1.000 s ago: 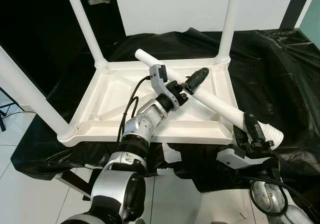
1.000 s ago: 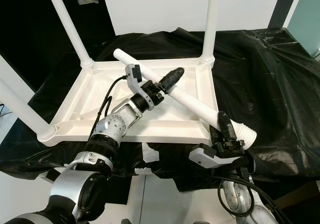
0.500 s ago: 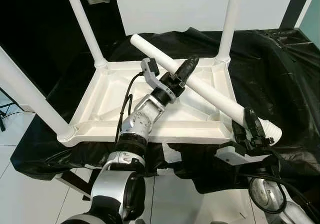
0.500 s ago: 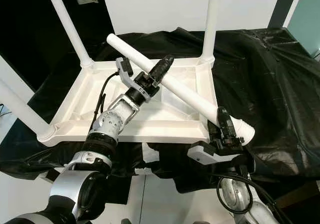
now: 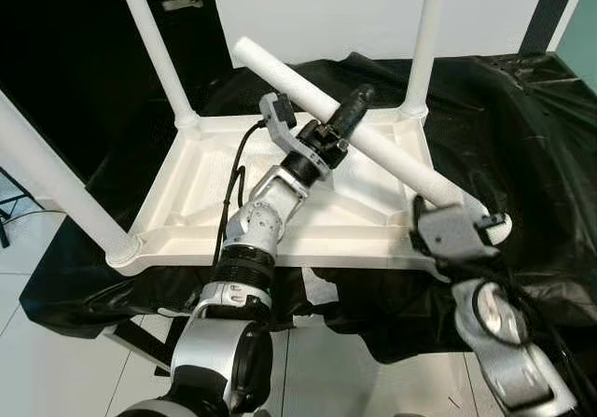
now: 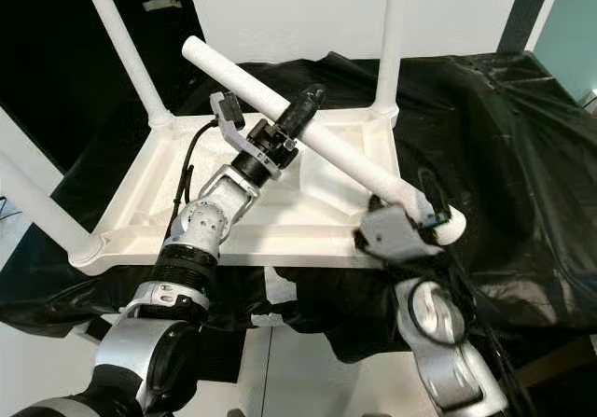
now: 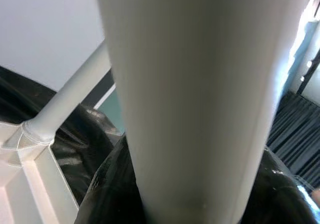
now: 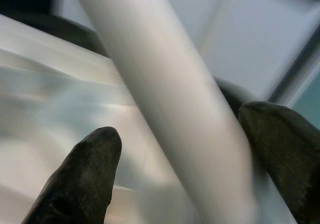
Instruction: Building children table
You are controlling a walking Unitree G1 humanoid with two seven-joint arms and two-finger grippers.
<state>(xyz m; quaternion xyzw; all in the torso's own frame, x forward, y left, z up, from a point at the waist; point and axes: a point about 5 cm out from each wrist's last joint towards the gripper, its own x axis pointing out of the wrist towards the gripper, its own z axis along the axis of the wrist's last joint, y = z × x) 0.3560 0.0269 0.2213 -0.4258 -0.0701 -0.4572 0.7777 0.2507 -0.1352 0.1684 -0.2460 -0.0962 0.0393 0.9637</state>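
The white table top [image 5: 280, 247] lies upside down on a black-draped surface, with three white legs standing up from its corners. A loose fourth leg [image 5: 396, 159] slants across it, high at the back left and low at the front right corner. My left gripper [image 5: 338, 128] is shut on the middle of this leg, and the leg [image 7: 200, 98] runs between its black fingers [image 7: 107, 189]. My right gripper [image 8: 200, 154] is at the leg's lower end, open. Its fingers [image 8: 85, 179] straddle the leg [image 8: 170, 108], with a gap on one side.
Upright legs stand at the front left [image 5: 56, 179], back left [image 5: 159, 48] and back right [image 5: 427, 44]. Black cloth [image 5: 522, 128] covers the surface around the table top. A white wall is behind, and white floor [image 5: 56, 361] shows below the near edge.
My left gripper has lifted the loose leg, swinging its far end up and to the left. My right gripper has risen and rolled at the lower end, so its grey housing faces the camera.
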